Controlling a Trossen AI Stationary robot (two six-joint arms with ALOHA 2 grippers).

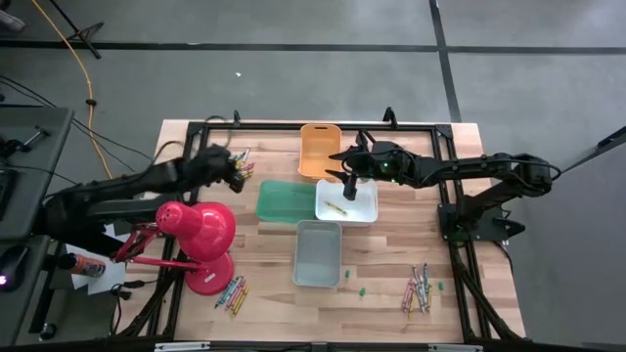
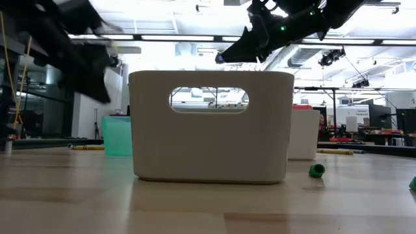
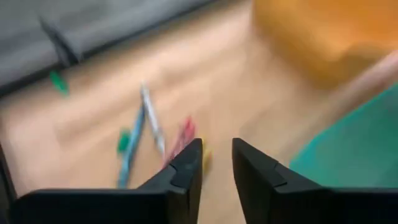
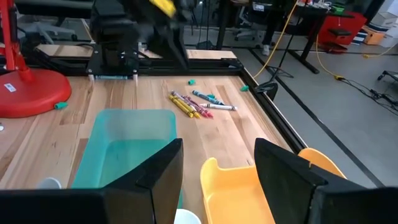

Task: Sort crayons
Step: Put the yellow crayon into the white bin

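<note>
Crayon cluster, far-left corner: a loose bunch of crayons (image 4: 194, 103) lies on the surface at the 10 o'clock corner of the high view, just beside the left end effector; mixed colours, roughly parallel.
Long axis: in the high view the sticks run diagonally, from 1 o'clock to 7 o'clock; individual sticks there are too small to separate.
Left end effector (image 1: 238, 176): sits just at the 6 o'clock side of that cluster, above the surface; the fingers stand a narrow gap apart with nothing visible between them. The left wrist view is blurred, so whether anything has just been let go cannot be told.
Nearer arm: the left, clearly; the cluster is well apart from the right arm.
Right end effector (image 1: 350, 176): hovers over the white bin (image 1: 346, 200), fingers part open and empty.
Bins: orange bin (image 1: 319, 150) at 12 o'clock, green bin (image 1: 285, 200) and white bin side by side at centre, grey bin (image 1: 318, 253) at 6 o'clock.
Other crayons: 1 yellow crayon (image 1: 335, 209) in the white bin; 2 more groups near the front edge, at 7 o'clock (image 1: 233, 292) and 5 o'clock (image 1: 419, 287).
Judgement: the next pick likely falls to the left arm, with the fingers set across the diagonal sticks.
</note>
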